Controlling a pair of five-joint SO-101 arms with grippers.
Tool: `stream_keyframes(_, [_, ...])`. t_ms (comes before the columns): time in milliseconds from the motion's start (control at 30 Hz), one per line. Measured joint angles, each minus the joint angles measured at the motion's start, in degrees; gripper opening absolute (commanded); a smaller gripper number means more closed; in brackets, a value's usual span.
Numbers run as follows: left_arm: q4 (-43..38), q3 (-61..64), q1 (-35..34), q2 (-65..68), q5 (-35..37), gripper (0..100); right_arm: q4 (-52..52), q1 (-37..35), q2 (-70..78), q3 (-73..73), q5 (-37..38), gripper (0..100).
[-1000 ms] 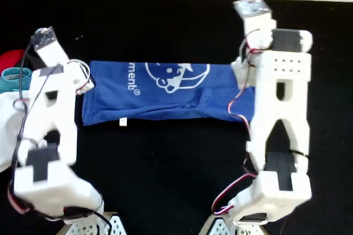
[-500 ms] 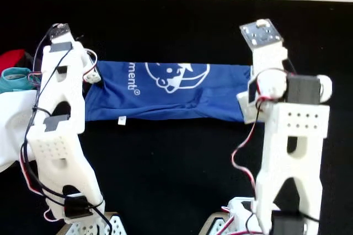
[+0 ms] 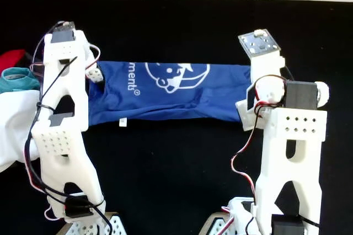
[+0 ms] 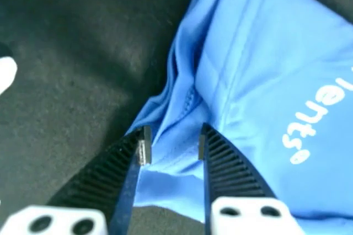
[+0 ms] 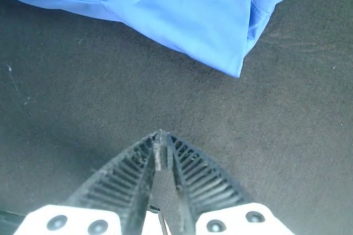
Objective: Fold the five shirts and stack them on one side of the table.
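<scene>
A blue shirt (image 3: 165, 91) with a white print lies folded into a long band across the black table. At its left end my left gripper (image 4: 172, 144) is open, its fingers (image 4: 144, 145) astride a bunched fold of the shirt's (image 4: 259, 69) edge. The left arm (image 3: 63, 97) covers that end in the high view. My right gripper (image 5: 161, 148) is shut on nothing, over bare black cloth a short way off the shirt's corner (image 5: 231, 64). The right arm (image 3: 287, 119) stands at the shirt's right end.
A pile of other garments sits at the table's left edge: red (image 3: 14, 57), teal (image 3: 16, 78) and white (image 3: 14, 124). Black tablecloth (image 3: 165, 174) lies bare in front of the shirt, between the two arm bases.
The left arm has swung in from the left and reached out over the shirt's left end. The right arm has shifted right and drawn back from the shirt's right end.
</scene>
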Motion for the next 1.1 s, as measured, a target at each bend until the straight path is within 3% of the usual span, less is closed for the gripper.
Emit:
stream_keyframes(333, [-3.52, 0.79, -0.97, 4.04, 0.0, 14, 0.0, 0.26, -0.62, 0.0, 0.0, 0.6])
stream_keyframes(400, [-3.78, 0.79, -1.58, 4.13, -0.79, 10, 0.0, 0.18, -0.62, 0.0, 0.0, 0.6])
stream_keyframes(467, [-3.96, 0.79, -2.02, 4.13, -3.6, 0, 0.0, 0.18, -1.14, 0.0, 0.0, 0.6])
stream_keyframes(633, [-4.66, 0.79, -3.16, 4.4, -6.15, 1, 0.0, 0.18, -8.88, 0.88, 0.0, 0.6])
stream_keyframes(867, [-4.48, -4.13, -8.88, 5.27, -7.74, 1, -2.02, 0.26, -19.96, 17.76, 0.0, 0.6])
stream_keyframes(1000, [0.44, -7.91, -11.52, 5.45, -10.73, 1, -9.32, 1.76, -26.46, 30.86, 0.0, 0.6])
stream_keyframes(1100, [5.45, -12.22, -11.87, 5.45, -11.16, 1, -16.79, 6.95, -29.54, 40.7, 0.26, 0.6])
